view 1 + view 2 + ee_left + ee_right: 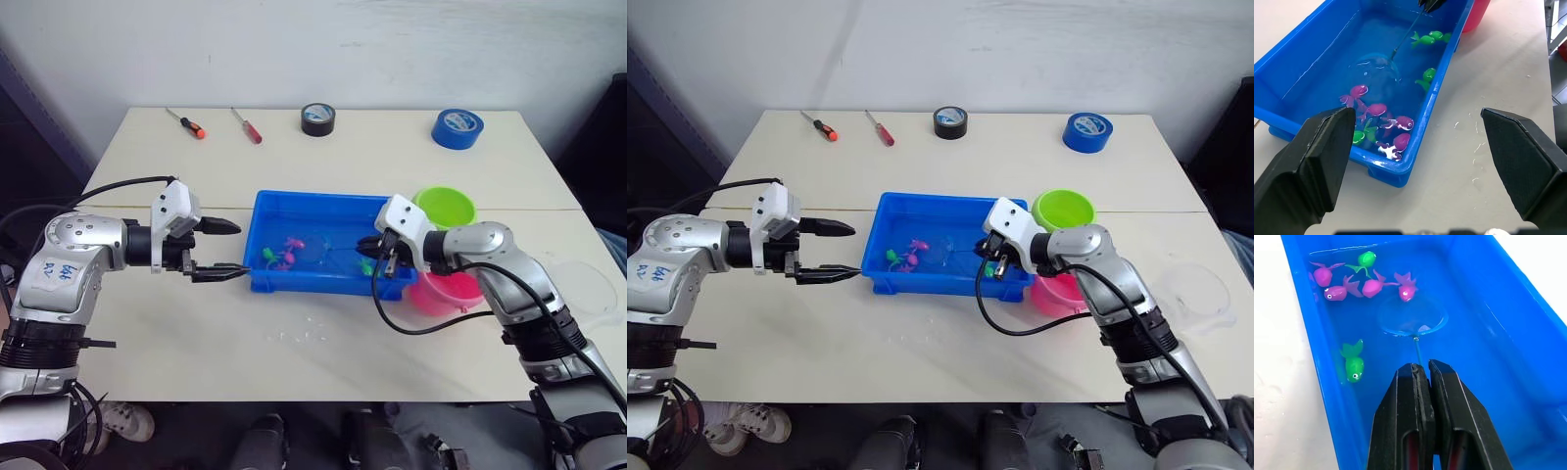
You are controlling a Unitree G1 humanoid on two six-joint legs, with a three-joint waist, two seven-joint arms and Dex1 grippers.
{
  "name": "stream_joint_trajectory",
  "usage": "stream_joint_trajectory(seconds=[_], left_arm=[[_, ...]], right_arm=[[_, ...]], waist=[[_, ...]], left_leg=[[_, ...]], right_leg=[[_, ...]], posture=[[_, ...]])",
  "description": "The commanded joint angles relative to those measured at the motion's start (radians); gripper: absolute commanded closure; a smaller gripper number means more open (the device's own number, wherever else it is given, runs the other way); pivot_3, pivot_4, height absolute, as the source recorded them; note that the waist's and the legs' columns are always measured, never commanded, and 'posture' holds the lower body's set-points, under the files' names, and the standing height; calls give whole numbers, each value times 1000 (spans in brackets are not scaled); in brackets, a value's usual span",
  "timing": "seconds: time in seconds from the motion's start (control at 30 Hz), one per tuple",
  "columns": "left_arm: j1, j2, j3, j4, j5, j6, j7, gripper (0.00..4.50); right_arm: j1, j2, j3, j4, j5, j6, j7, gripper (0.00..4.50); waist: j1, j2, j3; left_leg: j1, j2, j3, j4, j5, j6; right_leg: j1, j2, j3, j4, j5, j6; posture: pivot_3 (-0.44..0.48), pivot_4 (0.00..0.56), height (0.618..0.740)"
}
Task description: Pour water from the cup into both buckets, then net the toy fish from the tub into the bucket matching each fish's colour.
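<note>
The blue tub (pixel 269 284) sits mid-table with water in it. Several pink fish (pixel 1374 286) and green fish (pixel 1354 364) lie in the water. My right gripper (pixel 1420 368) is shut on the thin handle of a small round net (pixel 1413 318), whose hoop rests in the water near the pink fish. Just left of the tub, my left gripper (pixel 238 250) stands open with nothing between its fingers. The lime green bucket (pixel 444 206) and the pink bucket (pixel 446 292) stand at the tub's right end, behind my right arm. A clear cup (pixel 1193 292) sits at the far right.
Two screwdrivers (pixel 186 122) (pixel 247 125), a black tape roll (pixel 318 118) and a blue tape roll (pixel 458 128) lie along the table's far edge. Water drops (pixel 299 333) spot the table in front of the tub.
</note>
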Motion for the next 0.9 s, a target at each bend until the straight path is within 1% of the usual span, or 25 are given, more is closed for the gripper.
stream_joint_trajectory(seconds=[0.03,0.43,0.57,0.73,0.8,0.9], left_arm=[[7,17,22,0,6,-20,2,57],[5,46,52,74,18,-50,8,57],[11,49,54,73,16,-54,9,57],[5,46,61,88,13,-56,14,57],[-4,38,65,96,9,-51,16,57],[-47,8,58,107,-15,-31,11,57]], right_arm=[[-25,27,-29,5,5,6,-20,4500],[-85,160,-29,145,-14,-36,-103,4500],[-94,184,-50,153,5,-17,-108,4500],[-77,197,-108,78,78,68,-104,4500],[-63,189,-124,38,97,97,-107,4500],[-13,150,-169,-77,130,147,-110,4500]], waist=[[-2,0,0],[-10,0,0],[-18,0,0],[-22,0,0],[-22,0,0],[-22,0,0]], left_leg=[[0,0,0,0,0,0],[0,0,0,-1,0,0],[0,0,0,-1,0,-1],[0,0,0,-2,0,-1],[0,0,0,-2,0,-1],[0,0,0,-3,1,-1]], right_leg=[[0,0,0,0,0,0],[-1,0,0,0,0,0],[-1,0,0,1,0,0],[-1,0,0,1,0,0],[-1,0,0,1,0,0],[-2,0,0,1,0,0]], posture=[[0,150,736],[0,150,736],[0,150,736],[0,150,736],[0,150,736],[0,150,736]])
